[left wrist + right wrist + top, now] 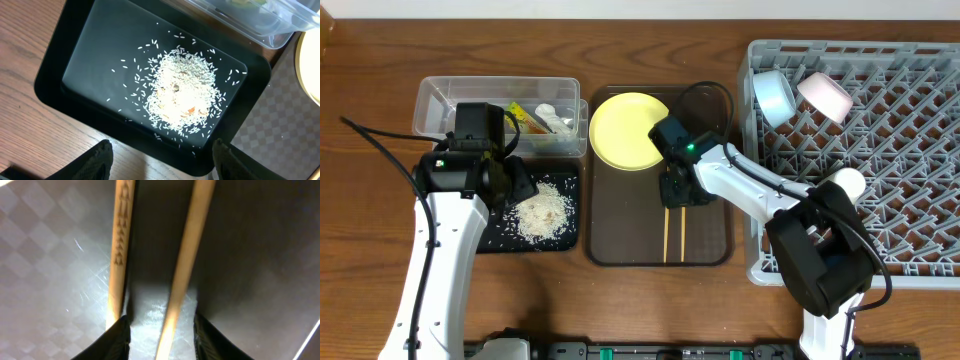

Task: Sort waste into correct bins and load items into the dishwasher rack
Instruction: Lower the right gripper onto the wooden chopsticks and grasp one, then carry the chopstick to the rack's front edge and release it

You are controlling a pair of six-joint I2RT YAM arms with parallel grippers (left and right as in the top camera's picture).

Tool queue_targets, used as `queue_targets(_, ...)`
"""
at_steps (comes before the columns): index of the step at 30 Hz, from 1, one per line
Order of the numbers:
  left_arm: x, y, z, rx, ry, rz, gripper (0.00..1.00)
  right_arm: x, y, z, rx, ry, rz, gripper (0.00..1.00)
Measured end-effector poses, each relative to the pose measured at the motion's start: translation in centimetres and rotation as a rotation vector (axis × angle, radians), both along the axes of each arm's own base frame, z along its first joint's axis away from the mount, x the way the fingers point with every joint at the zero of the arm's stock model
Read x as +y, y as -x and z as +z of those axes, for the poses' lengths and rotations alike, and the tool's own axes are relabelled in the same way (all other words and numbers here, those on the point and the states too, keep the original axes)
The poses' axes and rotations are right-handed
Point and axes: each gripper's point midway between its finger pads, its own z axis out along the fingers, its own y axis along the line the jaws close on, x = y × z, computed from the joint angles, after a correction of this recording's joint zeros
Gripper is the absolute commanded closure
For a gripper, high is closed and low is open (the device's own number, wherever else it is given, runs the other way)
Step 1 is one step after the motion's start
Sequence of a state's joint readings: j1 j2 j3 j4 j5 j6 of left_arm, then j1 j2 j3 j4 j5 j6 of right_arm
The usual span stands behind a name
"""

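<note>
Right gripper straddles one of the chopsticks on the brown tray, jaws apart and unclamped (a gap shows beside one stick). Left gripper hangs released over rice in the black tray. The plate lies at 11 o'clock from the chopsticks.

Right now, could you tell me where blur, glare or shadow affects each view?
Overhead: sharp and evenly lit. Left wrist: rice crisp on the black tray, fingertips dark and blurred. Right wrist: chopsticks close and soft, glare on the brown tray between the jaws.
</note>
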State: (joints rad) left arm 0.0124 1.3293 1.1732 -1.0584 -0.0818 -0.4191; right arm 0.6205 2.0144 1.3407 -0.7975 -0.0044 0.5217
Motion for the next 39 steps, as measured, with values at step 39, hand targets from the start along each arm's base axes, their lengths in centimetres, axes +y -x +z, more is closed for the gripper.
queue_targets(39,0.0,0.0,0.0,0.0,0.0,0.0,0.34,-16.7,-1.3,12.7,-0.184,0.104,-0.196,0.99)
